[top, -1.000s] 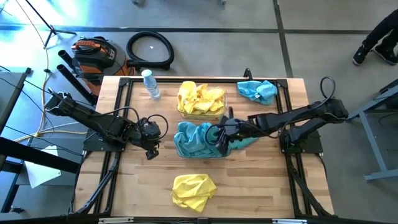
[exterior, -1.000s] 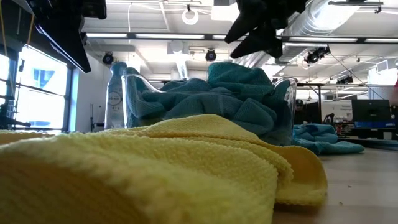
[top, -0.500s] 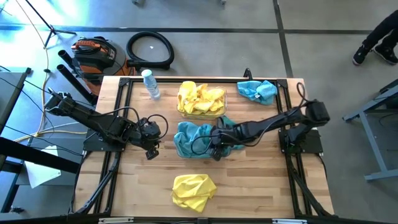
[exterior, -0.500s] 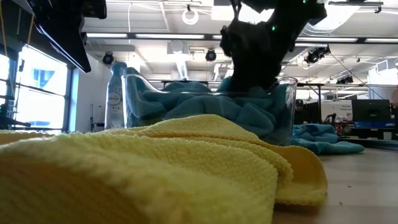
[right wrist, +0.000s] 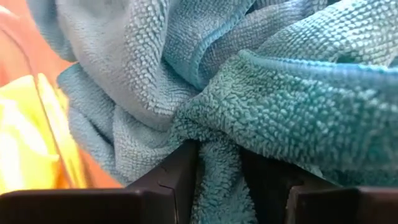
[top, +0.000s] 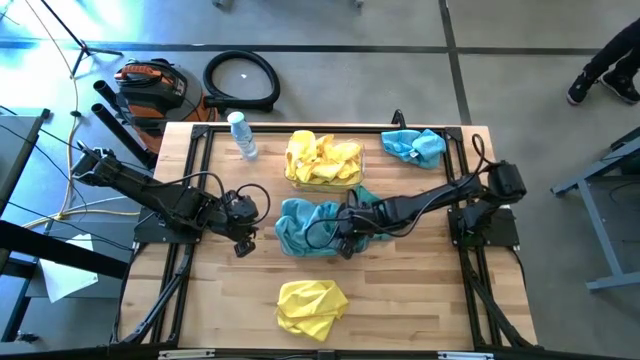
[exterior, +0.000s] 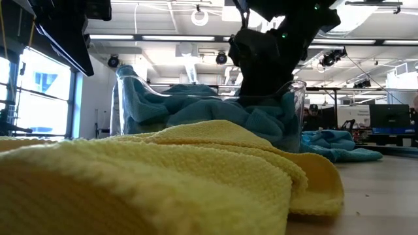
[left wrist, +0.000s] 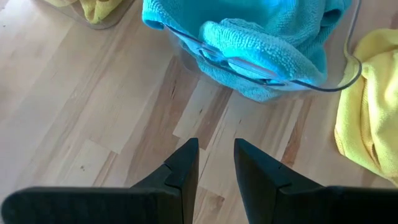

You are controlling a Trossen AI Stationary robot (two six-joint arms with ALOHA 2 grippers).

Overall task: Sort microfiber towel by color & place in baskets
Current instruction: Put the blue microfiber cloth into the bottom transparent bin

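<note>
A clear basket at mid-table is heaped with teal towels. It also shows in the low view and the left wrist view. My right gripper is down inside it, shut on a teal towel. Behind it, a second clear basket holds yellow towels. A loose teal towel lies at the far right. A loose yellow towel lies near the front edge. My left gripper waits left of the teal basket, slightly open and empty. My right gripper pinches a bunched fold of the teal towel between its two fingers. It comes slanting down from the table's right into the basket. The towel lies piled on the other teal towels inside the basket, not lifted.
A clear water bottle stands at the far left of the table. The yellow towel fills the low view's foreground. Bare wood shows at the near left and near right. A person's legs show beyond the table's far right.
My right gripper has gone down into the teal basket. The teal towel that hung over the basket's right side still hangs there. The basket has slid a little toward the left.
</note>
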